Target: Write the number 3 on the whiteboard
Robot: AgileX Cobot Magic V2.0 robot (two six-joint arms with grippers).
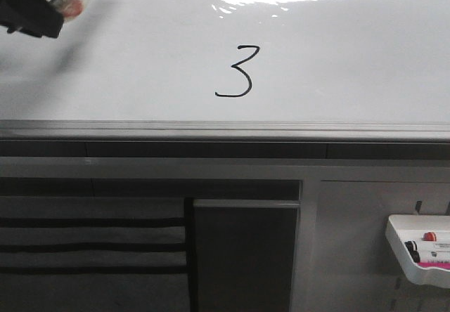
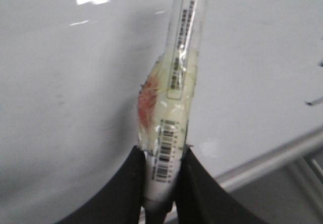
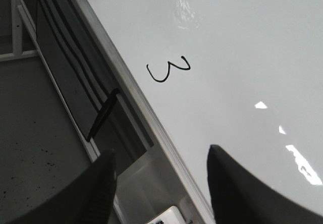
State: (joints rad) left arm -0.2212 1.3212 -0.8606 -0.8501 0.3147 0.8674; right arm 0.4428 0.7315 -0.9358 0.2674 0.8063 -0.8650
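Looks basically done: the number 3 sits mid-whiteboard. Left hand, up at 10 o'clock, grips the marker; right hand hangs released, empty.

Glossy whiteboard, grey metal edge strip along near side; black number 3 drawn on it.

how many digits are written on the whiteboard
1: a single number 3 in black line, near the middle of the whiteboard, close above its grey edge strip. Board parts outside the views may hold more.
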